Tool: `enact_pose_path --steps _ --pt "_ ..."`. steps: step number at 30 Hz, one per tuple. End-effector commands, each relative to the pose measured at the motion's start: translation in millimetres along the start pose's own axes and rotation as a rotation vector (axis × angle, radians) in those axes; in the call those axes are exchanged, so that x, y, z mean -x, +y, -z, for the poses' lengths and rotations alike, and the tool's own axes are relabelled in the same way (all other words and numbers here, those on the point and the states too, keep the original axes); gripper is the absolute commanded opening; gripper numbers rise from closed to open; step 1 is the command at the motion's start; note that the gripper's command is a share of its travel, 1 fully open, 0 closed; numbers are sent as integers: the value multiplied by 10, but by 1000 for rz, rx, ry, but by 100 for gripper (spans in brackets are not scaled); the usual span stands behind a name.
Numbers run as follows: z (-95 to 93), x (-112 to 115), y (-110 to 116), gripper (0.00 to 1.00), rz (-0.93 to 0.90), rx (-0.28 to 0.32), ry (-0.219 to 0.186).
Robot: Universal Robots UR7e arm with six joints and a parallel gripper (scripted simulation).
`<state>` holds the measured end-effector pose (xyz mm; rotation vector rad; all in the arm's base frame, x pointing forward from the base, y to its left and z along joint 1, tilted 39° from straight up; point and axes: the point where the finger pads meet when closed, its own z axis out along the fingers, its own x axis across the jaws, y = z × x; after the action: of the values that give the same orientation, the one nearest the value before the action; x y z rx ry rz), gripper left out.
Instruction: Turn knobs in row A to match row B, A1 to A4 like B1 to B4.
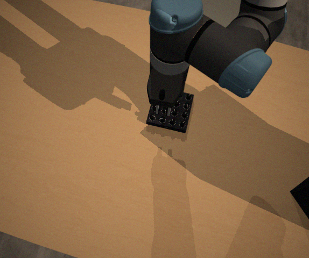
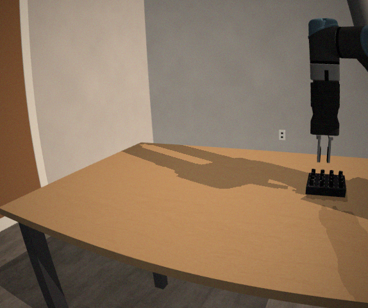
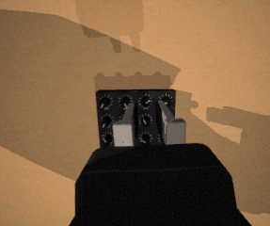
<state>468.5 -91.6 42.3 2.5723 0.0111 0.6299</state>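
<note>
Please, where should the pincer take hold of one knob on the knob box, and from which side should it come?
Grip a knob by its round side wall, coming straight down from above. The knobs stand upright as small posts on the knob box, and the pincer, partly open and holding nothing, already hangs vertically over them with a gap below.

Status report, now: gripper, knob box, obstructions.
Gripper partly open, holding nothing, hovering above the knob box, clear gap. Box standing on the table, no knob gripped. Nothing between fingers and knobs.
</note>
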Motion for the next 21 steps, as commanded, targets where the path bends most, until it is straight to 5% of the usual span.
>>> enact_pose_path --steps 1,21 --pt "3 -3 1 46 0 0 1" --pt "-87 -3 1 46 0 0 1"
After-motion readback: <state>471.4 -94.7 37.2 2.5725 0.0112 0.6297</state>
